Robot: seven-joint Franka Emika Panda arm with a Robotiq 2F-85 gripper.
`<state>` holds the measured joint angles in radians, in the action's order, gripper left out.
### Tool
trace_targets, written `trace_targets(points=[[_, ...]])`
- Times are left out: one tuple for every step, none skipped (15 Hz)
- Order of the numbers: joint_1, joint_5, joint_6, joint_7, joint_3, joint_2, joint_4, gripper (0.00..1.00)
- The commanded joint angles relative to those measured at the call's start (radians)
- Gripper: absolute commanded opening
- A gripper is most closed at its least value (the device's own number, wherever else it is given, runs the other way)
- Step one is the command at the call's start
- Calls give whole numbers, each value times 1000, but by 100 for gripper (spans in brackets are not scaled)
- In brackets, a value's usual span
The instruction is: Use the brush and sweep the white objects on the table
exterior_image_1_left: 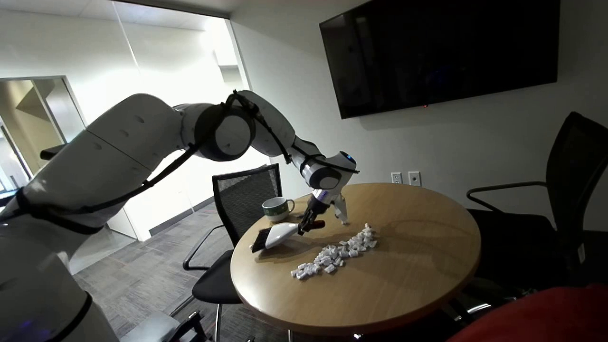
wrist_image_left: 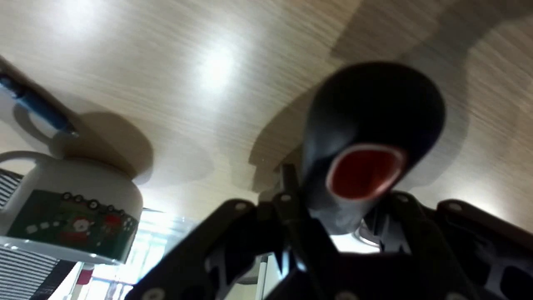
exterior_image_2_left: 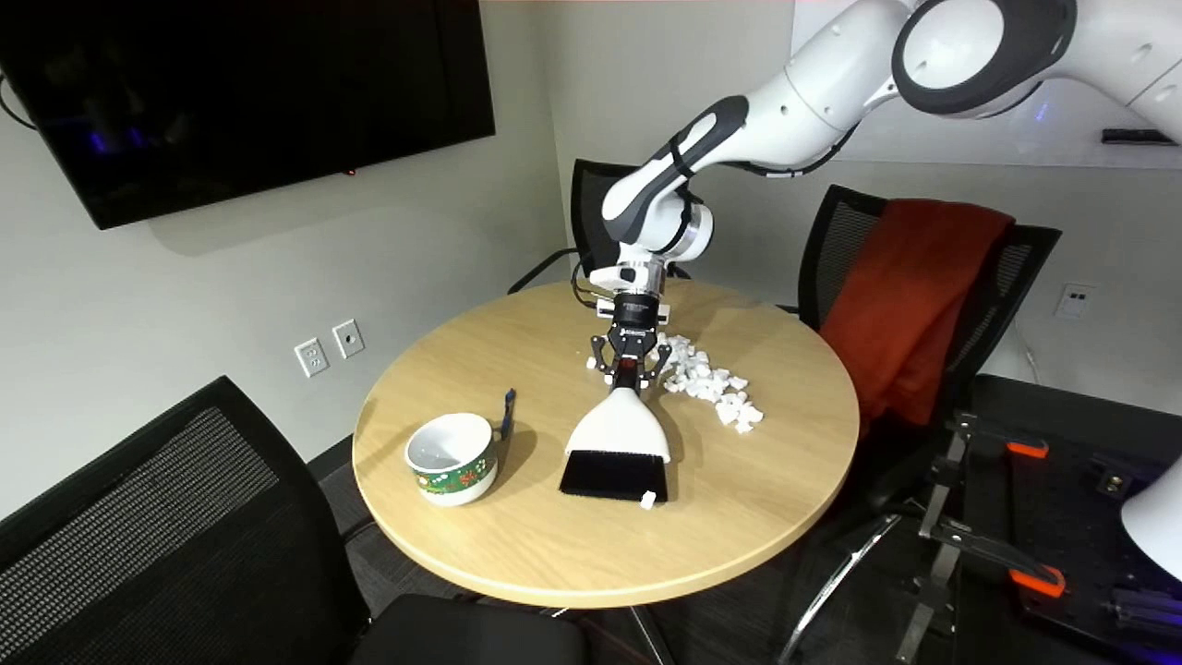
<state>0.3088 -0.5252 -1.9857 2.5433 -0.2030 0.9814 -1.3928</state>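
Brush (exterior_image_2_left: 619,429) juts from the claw (exterior_image_2_left: 629,369), which is clamped round its dark handle (wrist_image_left: 374,104); the long axis points towards the edge of the bench (exterior_image_2_left: 739,499), bristles (exterior_image_2_left: 612,473) foremost. The white pieces (exterior_image_2_left: 704,380) lie mostly in a strip on the flank away from the mug (exterior_image_2_left: 452,475), closer to the claw than to the bristles, so the sweep probably needs the bristles brought sideways and back. No brand or writing is legible; the mug shows small figures (wrist_image_left: 81,225).
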Motion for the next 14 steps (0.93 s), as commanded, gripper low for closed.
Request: trace_targets(points=[[52,-48,11,-9,-8,-141,-117,14],[64,-58,28,-3,-5,-162,-128,14],[77,-69,50,4,-3,-181,-136,14],[38,-43,21,4,14,-99,-56,14],[44,-46,25,5,18,-113,-62,39],[44,-45,25,5,21,-112,-62,39],[44,-45,24,5,21,-105,-62,39],[43,-45,23,6,20,-97,-61,39],[42,-44,23,5,20,-92,-61,39],[39,-44,22,5,19,-89,-61,39],[36,-43,22,5,19,-89,-61,39],[36,-43,22,5,18,-89,-60,14],[52,-87,0,4,2,-90,-62,14],[62,-130,-31,-5,-4,-97,-72,14]])
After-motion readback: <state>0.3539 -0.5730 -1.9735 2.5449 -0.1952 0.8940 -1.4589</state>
